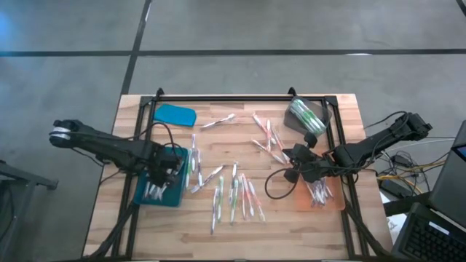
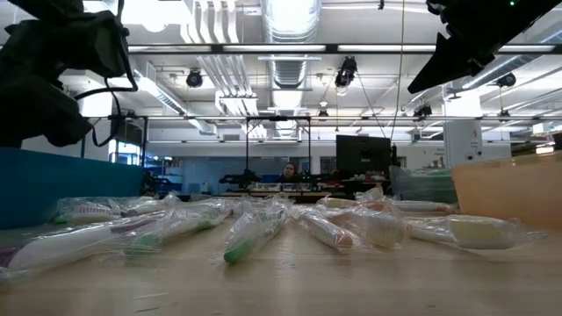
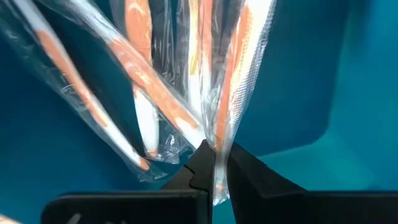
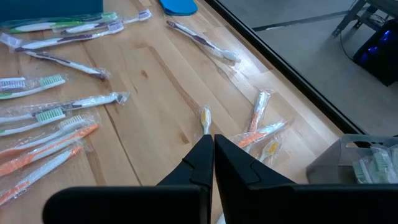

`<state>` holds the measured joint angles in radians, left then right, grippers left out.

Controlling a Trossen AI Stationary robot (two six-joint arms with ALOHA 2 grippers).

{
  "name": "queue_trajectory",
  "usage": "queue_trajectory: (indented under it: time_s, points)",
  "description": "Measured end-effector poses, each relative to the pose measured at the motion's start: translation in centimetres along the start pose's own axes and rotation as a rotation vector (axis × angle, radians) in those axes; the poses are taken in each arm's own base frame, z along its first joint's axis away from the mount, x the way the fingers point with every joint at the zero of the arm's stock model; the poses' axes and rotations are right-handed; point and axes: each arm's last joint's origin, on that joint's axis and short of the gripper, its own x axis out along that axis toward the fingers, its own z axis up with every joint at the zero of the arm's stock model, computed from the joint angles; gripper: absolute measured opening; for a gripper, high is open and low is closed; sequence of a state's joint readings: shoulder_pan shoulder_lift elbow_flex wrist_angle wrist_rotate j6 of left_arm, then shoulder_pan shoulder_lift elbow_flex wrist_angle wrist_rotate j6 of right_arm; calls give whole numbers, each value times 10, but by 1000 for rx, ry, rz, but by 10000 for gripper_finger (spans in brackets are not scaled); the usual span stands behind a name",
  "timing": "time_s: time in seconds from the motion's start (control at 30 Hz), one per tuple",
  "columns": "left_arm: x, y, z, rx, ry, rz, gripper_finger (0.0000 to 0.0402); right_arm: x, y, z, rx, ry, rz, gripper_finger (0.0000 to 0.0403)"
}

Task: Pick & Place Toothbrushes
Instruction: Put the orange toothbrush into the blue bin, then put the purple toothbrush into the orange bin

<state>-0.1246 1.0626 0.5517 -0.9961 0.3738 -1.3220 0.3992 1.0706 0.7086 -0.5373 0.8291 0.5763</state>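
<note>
The wooden table (image 1: 240, 225) fills the middle of the room, with the two dark arms reaching in from nine and three o'clock. At about eight o'clock sits the blue tray (image 1: 145, 198), and the left gripper (image 3: 214, 180) hangs over it, fingers pinched on the clear wrapper of one orange toothbrush (image 3: 239, 81) among those already in the tray. The loose toothbrushes (image 1: 234, 191) lie scattered around the table's centre. At four o'clock the right gripper (image 1: 300, 169) hovers just beside the orange tray (image 1: 336, 205), fingers closed on nothing. I'd worry the thin wrapper clings to the left fingers on release and drags the brush back out. I can read no writing anywhere.
</note>
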Motion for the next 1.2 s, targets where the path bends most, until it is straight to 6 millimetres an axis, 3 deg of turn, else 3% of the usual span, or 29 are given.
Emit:
queue_trajectory:
  time_s: [0.17, 0.63, 0.93, 1.2]
  points:
    - [1, 0, 0, 48, 10, -1, 39, 0, 0, 0, 0, 0, 0, 8]
    - [0, 0, -2, 97, 66, -20, 165, 0, 0, 0, 2, -1, 1, 8]
    - [-27, -15, -9, 122, 63, -67, 174, 0, 0, 0, 23, -2, 2, 8]
    - [-58, -32, -11, 244, -150, -114, 174, 0, 0, 0, 29, -2, 2, 8]
